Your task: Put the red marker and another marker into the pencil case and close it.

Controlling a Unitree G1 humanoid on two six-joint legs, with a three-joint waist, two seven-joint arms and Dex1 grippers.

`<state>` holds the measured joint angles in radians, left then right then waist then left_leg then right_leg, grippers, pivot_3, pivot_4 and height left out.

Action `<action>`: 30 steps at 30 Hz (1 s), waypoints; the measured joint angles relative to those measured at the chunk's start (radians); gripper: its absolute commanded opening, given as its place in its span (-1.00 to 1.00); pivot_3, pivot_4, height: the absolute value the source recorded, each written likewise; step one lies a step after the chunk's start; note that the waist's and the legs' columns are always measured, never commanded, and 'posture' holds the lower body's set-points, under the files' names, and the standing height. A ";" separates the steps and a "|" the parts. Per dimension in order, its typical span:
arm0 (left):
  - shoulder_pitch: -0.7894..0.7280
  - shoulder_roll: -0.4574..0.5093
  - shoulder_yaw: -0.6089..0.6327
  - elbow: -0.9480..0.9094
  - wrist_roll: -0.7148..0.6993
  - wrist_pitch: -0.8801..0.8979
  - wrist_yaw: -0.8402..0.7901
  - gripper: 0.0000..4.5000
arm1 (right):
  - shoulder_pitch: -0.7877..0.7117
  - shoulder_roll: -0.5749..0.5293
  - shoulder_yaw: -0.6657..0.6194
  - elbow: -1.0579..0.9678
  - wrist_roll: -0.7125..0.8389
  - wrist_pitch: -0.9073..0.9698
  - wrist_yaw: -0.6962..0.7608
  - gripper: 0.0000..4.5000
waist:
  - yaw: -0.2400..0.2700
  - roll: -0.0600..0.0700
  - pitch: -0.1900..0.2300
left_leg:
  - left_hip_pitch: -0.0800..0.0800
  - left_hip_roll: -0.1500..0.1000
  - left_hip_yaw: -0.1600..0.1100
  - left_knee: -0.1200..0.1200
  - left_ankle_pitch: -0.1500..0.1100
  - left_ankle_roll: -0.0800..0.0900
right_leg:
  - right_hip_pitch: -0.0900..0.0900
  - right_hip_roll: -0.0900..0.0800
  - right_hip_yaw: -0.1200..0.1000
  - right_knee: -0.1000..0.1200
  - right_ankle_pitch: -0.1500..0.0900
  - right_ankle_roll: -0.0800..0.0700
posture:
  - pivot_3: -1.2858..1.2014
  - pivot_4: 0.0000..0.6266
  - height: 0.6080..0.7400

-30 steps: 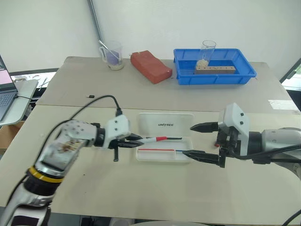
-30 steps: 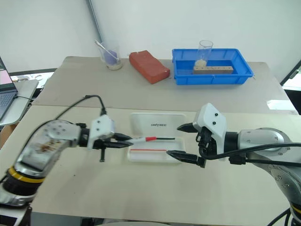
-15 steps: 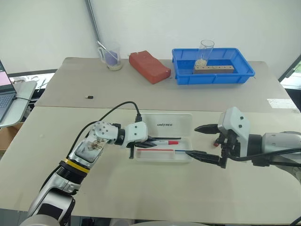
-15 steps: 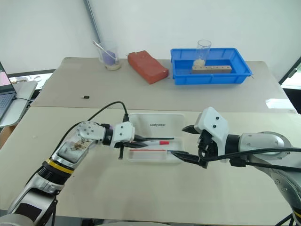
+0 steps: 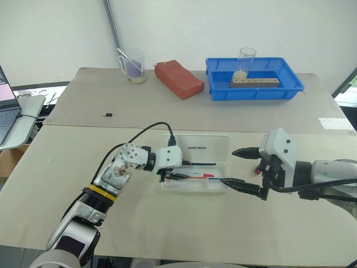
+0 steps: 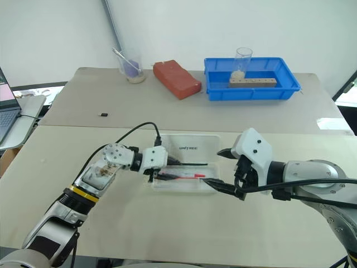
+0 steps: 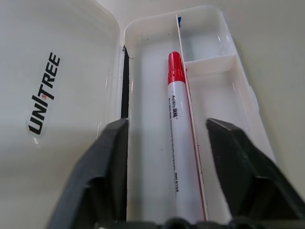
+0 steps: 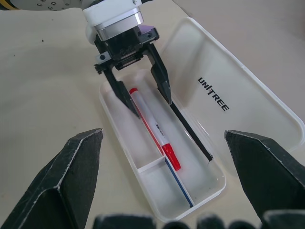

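Between the spread left gripper fingers, seemingly untouched: the red marker.

Head stereo pair looks forward and down over the whole table, far view. Left wrist cam sits close above the open case, looking along its length. Right wrist cam faces the case from the opposite end, probably a bit farther off. All four views share the case.
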<state>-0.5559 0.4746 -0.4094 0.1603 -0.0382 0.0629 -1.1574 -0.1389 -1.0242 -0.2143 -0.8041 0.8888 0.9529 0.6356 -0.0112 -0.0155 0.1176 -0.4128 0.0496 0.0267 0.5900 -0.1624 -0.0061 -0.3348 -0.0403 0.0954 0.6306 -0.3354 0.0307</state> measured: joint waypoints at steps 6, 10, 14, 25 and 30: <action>0.003 0.018 0.031 -0.064 -0.026 0.013 -0.006 0.98 | 0.007 0.000 -0.002 0.000 0.000 0.000 0.001 1.00 | -0.002 0.000 0.000 | 0.000 0.000 0.000 0.000 0.000 0.000 | 0.000 0.000 0.000 0.000 0.000 0.000 | 0.03 -0.52 1.00; 0.045 0.094 0.105 -0.192 -0.088 0.083 -0.017 0.98 | 0.001 0.004 -0.001 0.003 0.003 0.000 0.005 1.00 | -0.005 0.001 0.000 | 0.001 0.001 0.000 -0.001 0.000 0.000 | 0.000 0.000 0.000 0.000 0.000 0.000 | 0.03 -0.52 1.00; 0.141 0.182 0.222 -0.328 -0.188 0.217 -0.009 0.98 | -0.042 0.016 0.010 0.013 0.031 0.000 0.014 1.00 | -0.009 0.002 0.000 | 0.002 0.002 0.000 -0.001 0.000 0.000 | 0.000 0.001 0.000 0.001 0.000 0.000 | 0.03 -0.52 1.00; 0.370 0.266 0.476 -0.303 -0.220 0.414 0.236 0.98 | -0.290 0.089 0.178 0.054 0.068 0.004 0.043 1.00 | -0.002 0.003 0.000 | 0.006 0.003 0.000 -0.002 0.000 0.000 | -0.001 -0.003 -0.001 0.000 0.000 0.000 | 0.03 -0.52 1.00; 0.374 0.180 0.474 -0.275 -0.208 0.478 0.364 0.98 | -0.369 0.118 0.231 0.087 0.062 0.004 0.066 1.00 | 0.003 0.001 0.000 | 0.005 0.003 -0.001 -0.002 0.000 0.000 | -0.001 -0.005 -0.001 0.000 0.000 0.000 | 0.03 -0.52 1.00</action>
<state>-0.1816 0.6547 0.0648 -0.1149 -0.2465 0.5407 -0.7932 -0.5083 -0.9065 0.0164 -0.7175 0.9507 0.9572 0.7017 -0.0080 -0.0148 0.1176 -0.4080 0.0525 0.0253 0.5878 -0.1626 -0.0063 -0.3357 -0.0455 0.0946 0.6302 -0.3355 0.0308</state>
